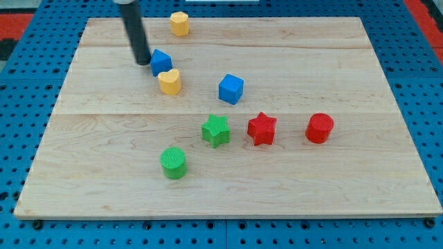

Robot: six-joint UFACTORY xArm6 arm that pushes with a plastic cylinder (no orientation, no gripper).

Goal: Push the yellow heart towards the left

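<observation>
The yellow heart [169, 81] lies on the wooden board [104, 138] left of centre, towards the view's top. My tip [142, 63] rests on the board just up and left of the heart, touching or nearly touching the left side of a small blue block [161, 61]. That blue block sits directly above the heart, close to it. The dark rod rises from the tip to the view's top edge.
A yellow block [180, 23] stands near the top edge. A blue cube [231, 89] is right of the heart. A green star [216, 130], a red star [261, 128] and a red cylinder [320, 128] form a row. A green cylinder [174, 163] is lower left.
</observation>
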